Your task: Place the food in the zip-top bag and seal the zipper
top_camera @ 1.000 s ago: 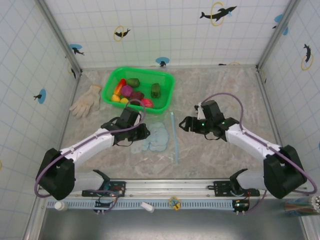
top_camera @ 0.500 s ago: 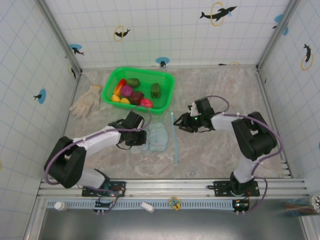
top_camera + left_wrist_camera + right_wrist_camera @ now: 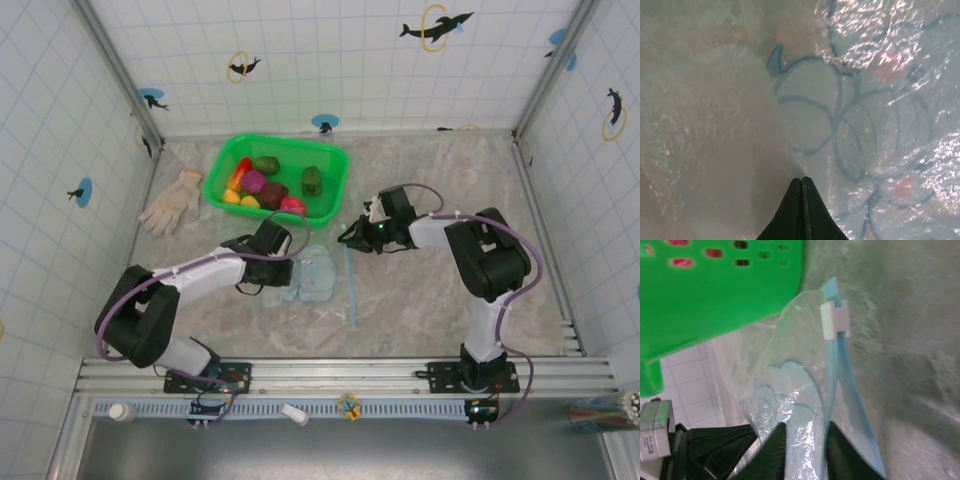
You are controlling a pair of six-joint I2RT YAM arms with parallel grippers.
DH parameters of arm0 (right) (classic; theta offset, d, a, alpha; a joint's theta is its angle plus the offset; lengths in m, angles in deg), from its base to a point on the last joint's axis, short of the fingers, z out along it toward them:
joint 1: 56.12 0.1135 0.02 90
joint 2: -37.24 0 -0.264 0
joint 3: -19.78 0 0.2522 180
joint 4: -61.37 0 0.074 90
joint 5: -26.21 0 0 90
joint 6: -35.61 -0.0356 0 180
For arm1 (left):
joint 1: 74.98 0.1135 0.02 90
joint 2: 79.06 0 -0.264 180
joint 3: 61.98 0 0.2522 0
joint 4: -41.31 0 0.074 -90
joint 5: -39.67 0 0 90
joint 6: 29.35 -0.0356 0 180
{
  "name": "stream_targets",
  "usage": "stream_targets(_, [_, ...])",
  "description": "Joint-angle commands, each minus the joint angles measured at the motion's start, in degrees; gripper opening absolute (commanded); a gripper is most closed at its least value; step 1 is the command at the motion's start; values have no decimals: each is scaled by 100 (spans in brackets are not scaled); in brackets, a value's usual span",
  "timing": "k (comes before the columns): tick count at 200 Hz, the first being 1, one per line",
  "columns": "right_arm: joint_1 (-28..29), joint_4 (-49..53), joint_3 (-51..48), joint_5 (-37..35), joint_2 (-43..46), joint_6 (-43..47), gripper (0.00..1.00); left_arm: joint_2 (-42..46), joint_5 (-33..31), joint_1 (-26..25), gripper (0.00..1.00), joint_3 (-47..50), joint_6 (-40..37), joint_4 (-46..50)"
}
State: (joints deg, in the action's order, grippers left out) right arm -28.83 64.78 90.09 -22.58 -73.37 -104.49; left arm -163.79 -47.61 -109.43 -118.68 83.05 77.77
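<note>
Opening the mouth looks like the step in hand: the zip-top bag [image 3: 312,275] lies on the table, the left hand [image 3: 801,182] closed at its left edge, the right hand [image 3: 802,432] narrowly open astride film beside the zipper [image 3: 840,355], and the food [image 3: 265,185] in the green basket [image 3: 215,175], so next comes pinching and lifting.

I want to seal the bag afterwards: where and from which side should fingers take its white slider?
Probably pinch the white slider from above, one finger on each side of the blue zipper. It straddles the strip at the end nearest the green basket, so a pull has the whole strip ahead.
</note>
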Motion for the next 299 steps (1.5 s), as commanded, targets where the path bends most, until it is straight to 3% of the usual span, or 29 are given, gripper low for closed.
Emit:
stream_targets(1, [57, -513, -215, 175, 195, -272, 12, -74, -231, 0, 0, -297, -270, -22])
stream_targets(18, [60, -779, -492, 132, 419, -536, 4, -70, -285, 0, 0, -465, -250, 22])
stream_targets(42, [27, -1028, -880, -97, 855, -986, 0, 75, -413, -1, 2, -823, 27, 271])
stream_targets(81, [66, -27, -895, -821, 1674, -1693, 0, 605, 17, -79, 14, -1557, 576, 895])
stream_targets(115, [160, 851, -763, -1675, 2421, -2379, 0, 703, 9, -848, 33, -2517, 1043, 1689])
stream_targets(156, [435, 1621, -108, -2352, 2737, -2947, 0, 274, 8, -1740, 41, -3753, 1619, 2467])
stream_targets(196, [650, 2067, 387, -2606, 2833, -3308, 0, -568, -101, -2335, 41, -4976, 1826, 3215])
stream_targets(259, [719, 1908, 510, -2671, 3168, -3690, 0, -597, -1098, -2399, 41, -4953, 2239, 3408])
stream_targets(299, [830, 2051, 724, -2783, 3152, -3690, 0, -729, -1019, -2396, 41, -4925, 2129, 3094])
